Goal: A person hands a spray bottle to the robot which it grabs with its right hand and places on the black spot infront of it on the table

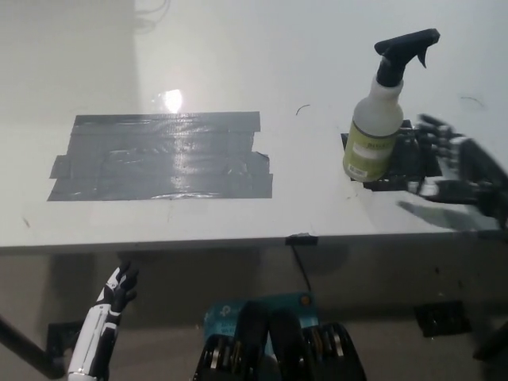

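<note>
A spray bottle (378,119) with a white body, yellow-green label and black trigger head stands upright on the small black spot (405,159) at the right of the white table (238,71). My black right hand (456,168) is just to the right of the bottle, open, fingers spread and apart from it. My white left hand (119,287) hangs below the table's front edge at the lower left, open and holding nothing.
A large patch of grey tape (163,155) covers the table's left middle. A small black clip (301,239) sits on the front edge. Below the table lie a teal box (262,309) and a cable.
</note>
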You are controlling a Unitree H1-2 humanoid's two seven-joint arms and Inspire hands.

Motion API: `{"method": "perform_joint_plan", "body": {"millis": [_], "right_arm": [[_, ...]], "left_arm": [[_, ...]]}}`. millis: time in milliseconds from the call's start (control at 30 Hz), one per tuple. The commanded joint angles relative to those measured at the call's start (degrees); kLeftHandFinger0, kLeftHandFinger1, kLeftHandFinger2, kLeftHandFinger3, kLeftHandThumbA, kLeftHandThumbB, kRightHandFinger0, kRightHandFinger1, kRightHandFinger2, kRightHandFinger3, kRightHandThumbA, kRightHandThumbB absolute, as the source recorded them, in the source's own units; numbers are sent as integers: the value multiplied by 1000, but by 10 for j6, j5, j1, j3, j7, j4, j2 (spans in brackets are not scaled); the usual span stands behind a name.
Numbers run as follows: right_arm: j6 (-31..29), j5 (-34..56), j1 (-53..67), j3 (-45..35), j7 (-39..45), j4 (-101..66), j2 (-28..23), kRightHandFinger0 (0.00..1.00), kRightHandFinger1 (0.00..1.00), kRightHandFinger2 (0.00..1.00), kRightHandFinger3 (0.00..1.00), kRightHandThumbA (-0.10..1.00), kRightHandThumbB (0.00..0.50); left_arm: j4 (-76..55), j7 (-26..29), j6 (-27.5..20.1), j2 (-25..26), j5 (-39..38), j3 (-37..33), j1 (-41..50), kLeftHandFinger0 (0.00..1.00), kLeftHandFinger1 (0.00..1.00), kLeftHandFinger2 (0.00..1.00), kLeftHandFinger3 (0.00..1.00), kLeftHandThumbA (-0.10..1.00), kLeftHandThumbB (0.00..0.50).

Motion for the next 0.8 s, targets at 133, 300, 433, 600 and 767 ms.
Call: {"method": "perform_joint_plan", "body": {"millis": [133, 300, 433, 600, 767], "right_arm": [[45, 135, 102, -102, 23, -267, -53, 1000, 1000, 1000, 1000, 869, 454], [64, 169, 147, -117, 8, -381, -41, 1000, 1000, 1000, 1000, 906, 458], [55, 164, 218, -62, -8, -492, 21, 1000, 1000, 1000, 1000, 1000, 460], [-4, 106, 261, 11, -9, -449, 97, 1000, 1000, 1000, 1000, 1000, 350], [-41, 34, 278, 64, -23, -359, 142, 1000, 1000, 1000, 1000, 1000, 248]], "left_arm": [[-9, -4, -11, 7, 1, 0, -5, 1000, 1000, 1000, 1000, 1000, 37], [-8, -3, -15, 7, 1, -1, -5, 1000, 1000, 1000, 1000, 1000, 47], [-5, -10, -23, 5, -6, -6, 3, 1000, 1000, 1000, 1000, 1000, 57], [1, -13, -36, 8, -7, -10, 11, 1000, 1000, 1000, 1000, 1000, 71], [2, -16, -45, 8, -10, -11, 16, 1000, 1000, 1000, 1000, 1000, 77]]}}
